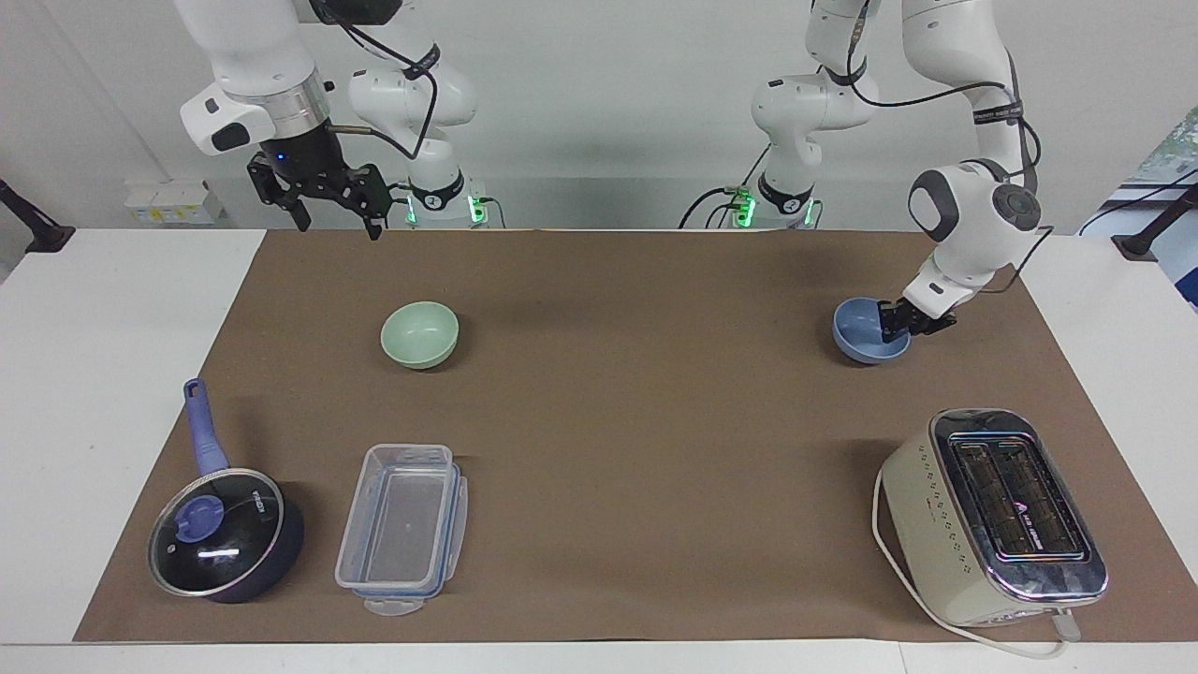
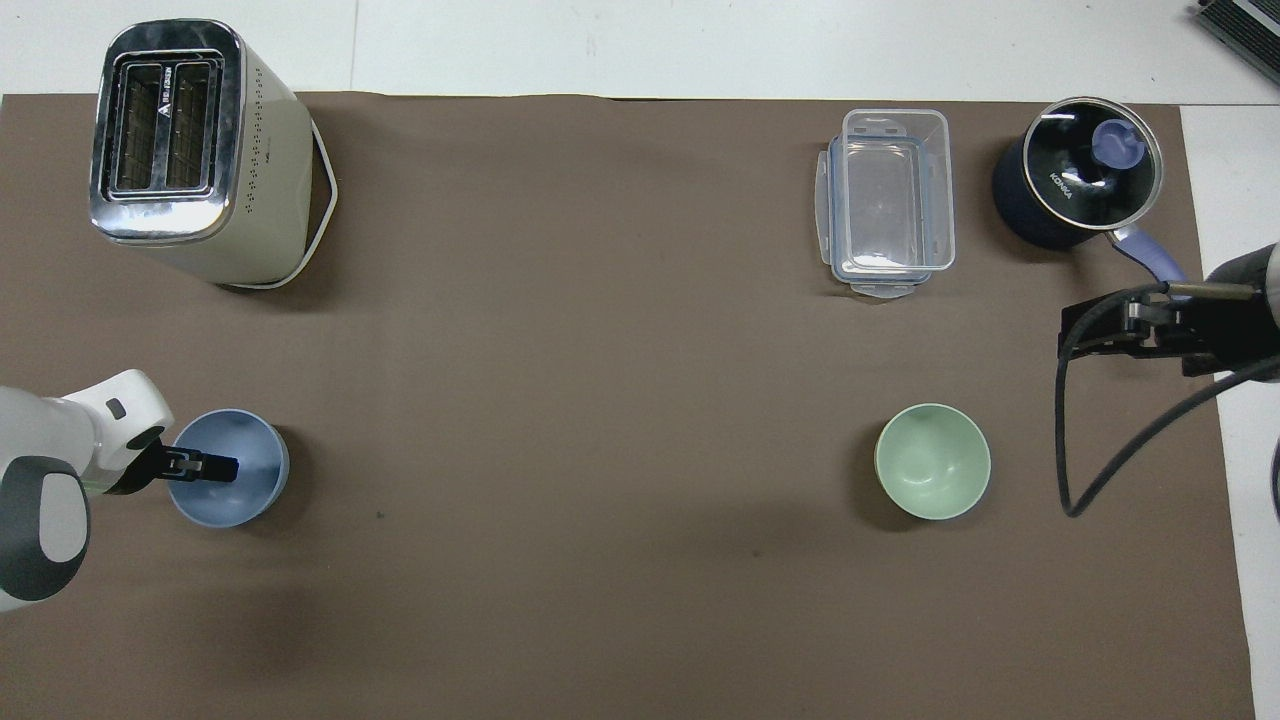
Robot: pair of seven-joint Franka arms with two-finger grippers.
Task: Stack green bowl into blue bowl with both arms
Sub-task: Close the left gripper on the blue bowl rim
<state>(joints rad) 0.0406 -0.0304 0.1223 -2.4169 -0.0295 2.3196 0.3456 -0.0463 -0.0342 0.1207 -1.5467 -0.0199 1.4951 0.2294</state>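
Observation:
The blue bowl (image 1: 863, 339) (image 2: 240, 484) sits upright on the brown mat toward the left arm's end of the table. My left gripper (image 1: 892, 321) (image 2: 208, 466) reaches down onto it and is closing on its rim, one finger inside the bowl and one outside. The green bowl (image 1: 420, 333) (image 2: 932, 461) stands alone toward the right arm's end, untouched. My right gripper (image 1: 335, 217) (image 2: 1100, 325) waits in the air, open and holding nothing, over the mat's edge by the right arm's base.
A cream toaster (image 1: 992, 515) (image 2: 190, 150) stands farther from the robots than the blue bowl. A clear plastic container (image 1: 402, 524) (image 2: 888, 200) and a dark lidded saucepan (image 1: 225, 534) (image 2: 1075, 185) lie farther out than the green bowl.

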